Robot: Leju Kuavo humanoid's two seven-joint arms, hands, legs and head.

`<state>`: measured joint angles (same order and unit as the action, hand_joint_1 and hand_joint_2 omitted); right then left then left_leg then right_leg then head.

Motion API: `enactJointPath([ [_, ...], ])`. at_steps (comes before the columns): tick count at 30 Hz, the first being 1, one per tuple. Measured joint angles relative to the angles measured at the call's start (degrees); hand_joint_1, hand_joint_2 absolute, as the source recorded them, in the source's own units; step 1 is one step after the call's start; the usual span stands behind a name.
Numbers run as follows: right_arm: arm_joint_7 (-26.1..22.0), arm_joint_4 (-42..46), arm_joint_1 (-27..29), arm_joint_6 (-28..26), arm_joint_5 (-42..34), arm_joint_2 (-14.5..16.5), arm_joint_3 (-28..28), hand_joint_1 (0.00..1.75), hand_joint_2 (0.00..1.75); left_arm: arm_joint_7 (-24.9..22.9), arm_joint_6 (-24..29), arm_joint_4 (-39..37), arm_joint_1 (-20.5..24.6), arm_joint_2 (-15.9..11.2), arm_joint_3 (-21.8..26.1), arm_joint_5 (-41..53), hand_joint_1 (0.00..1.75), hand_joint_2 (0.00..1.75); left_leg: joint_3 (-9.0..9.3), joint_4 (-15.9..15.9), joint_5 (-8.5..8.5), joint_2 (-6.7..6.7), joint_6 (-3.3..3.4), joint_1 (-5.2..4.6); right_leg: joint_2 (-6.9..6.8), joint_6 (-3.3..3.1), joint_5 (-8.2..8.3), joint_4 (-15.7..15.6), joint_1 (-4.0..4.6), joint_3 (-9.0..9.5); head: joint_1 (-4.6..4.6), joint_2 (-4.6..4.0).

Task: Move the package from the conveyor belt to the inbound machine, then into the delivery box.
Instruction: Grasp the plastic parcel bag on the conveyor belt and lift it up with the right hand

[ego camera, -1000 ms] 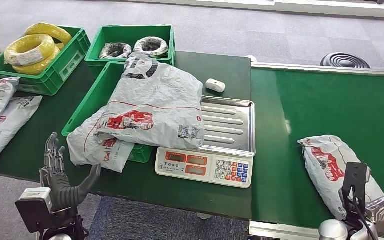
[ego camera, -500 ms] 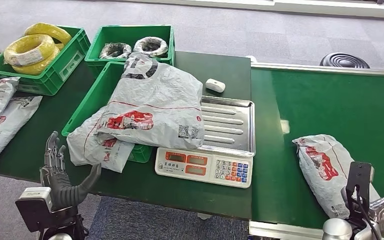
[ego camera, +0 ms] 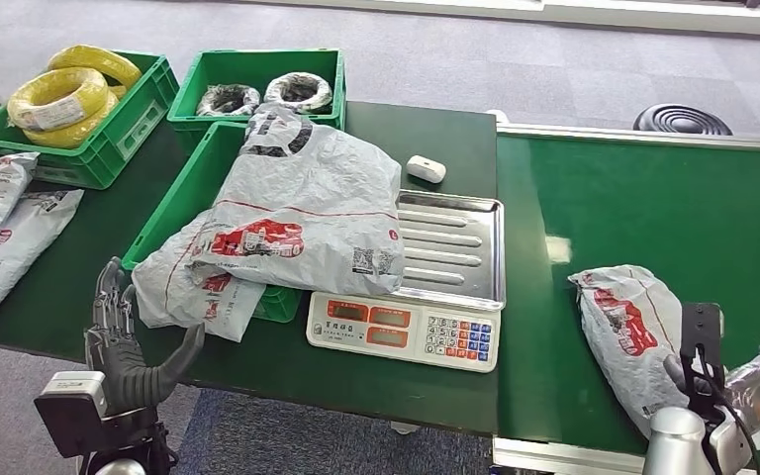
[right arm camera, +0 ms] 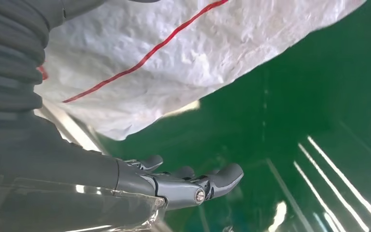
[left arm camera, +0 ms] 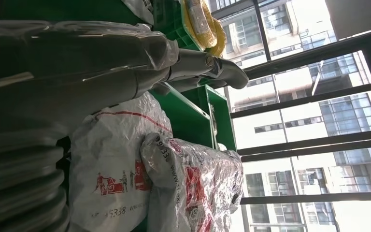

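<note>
A green conveyor belt point(ego camera: 653, 213) runs beside a dark table point(ego camera: 426, 134) holding a scale point(ego camera: 426, 297) and green crates point(ego camera: 257, 79). A white package point(ego camera: 628, 332) lies on the belt near its front edge. The right hand point(ego camera: 752, 391) sits low just beside the package, fingers extended and holding nothing. The left hand point(ego camera: 124, 341) is raised upright at the table's front edge, fingers straight, thumb spread, empty.
</note>
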<state>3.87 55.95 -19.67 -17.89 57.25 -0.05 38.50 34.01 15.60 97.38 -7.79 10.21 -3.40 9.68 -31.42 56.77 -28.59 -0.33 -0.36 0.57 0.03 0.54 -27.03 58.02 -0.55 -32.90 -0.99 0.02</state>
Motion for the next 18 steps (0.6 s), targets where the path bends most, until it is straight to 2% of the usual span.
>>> enactJointPath([
  [2,-4.54,-2.21,-1.47,-2.93,0.51,-1.01,-0.25,0.0,1.75,0.23,0.07,-0.16,0.07,-0.07,0.02,-0.02,0.0,1.75,-0.01,0.0,0.01,0.0,0.01,-0.01,0.0,0.01,0.02,0.0,-0.02,0.01,-0.01,0.0],
  [5,-11.04,-0.74,-2.81,-11.9,2.08,-1.09,-1.86,0.0,1.75,0.74,0.18,-0.15,-0.32,-0.07,0.03,-0.02,0.0,1.75,0.0,0.01,0.01,0.0,0.01,0.0,0.0,0.01,0.02,0.0,-0.01,0.0,-0.02,0.0],
  [7,-10.06,1.33,-3.95,-13.84,3.58,-1.14,-3.25,0.0,1.75,1.07,0.24,-0.13,-0.69,-0.07,0.01,-0.04,0.0,1.75,0.01,0.01,0.01,0.0,0.01,0.01,0.0,0.0,0.01,0.0,0.01,-0.01,-0.03,0.0],
  [9,-6.63,0.77,-6.03,-12.55,4.66,-2.08,-4.13,0.0,1.75,1.31,0.42,-0.12,-0.96,-0.08,-0.09,-0.13,0.0,1.75,0.0,0.01,0.01,0.01,0.01,0.01,0.01,0.0,0.01,0.0,0.02,-0.02,-0.03,0.0],
  [11,-4.36,-3.41,-8.99,-11.31,4.93,-4.01,-4.47,0.0,1.75,1.55,0.61,-0.15,-1.07,-0.2,-0.34,-0.47,0.0,1.75,0.0,0.01,0.02,0.0,0.02,0.0,0.0,0.01,0.02,0.0,0.0,0.0,-0.02,0.0],
  [14,-3.36,-12.32,-13.08,-10.87,5.03,-7.09,-4.52,0.0,1.75,2.02,0.7,-0.39,-1.07,-0.75,-0.87,-1.2,0.0,1.75,0.02,0.03,0.04,-0.02,0.06,-0.02,-0.02,0.02,0.03,0.0,-0.02,0.04,0.0,0.0],
  [18,-2.83,-20.26,-15.34,-10.42,5.04,-8.96,-4.52,0.0,1.75,2.28,0.8,-0.86,-1.01,-1.44,-1.47,-1.68,0.0,1.75,0.0,0.05,0.05,-0.04,0.06,-0.01,-0.02,0.03,0.04,0.0,-0.03,0.03,-0.01,0.0],
])
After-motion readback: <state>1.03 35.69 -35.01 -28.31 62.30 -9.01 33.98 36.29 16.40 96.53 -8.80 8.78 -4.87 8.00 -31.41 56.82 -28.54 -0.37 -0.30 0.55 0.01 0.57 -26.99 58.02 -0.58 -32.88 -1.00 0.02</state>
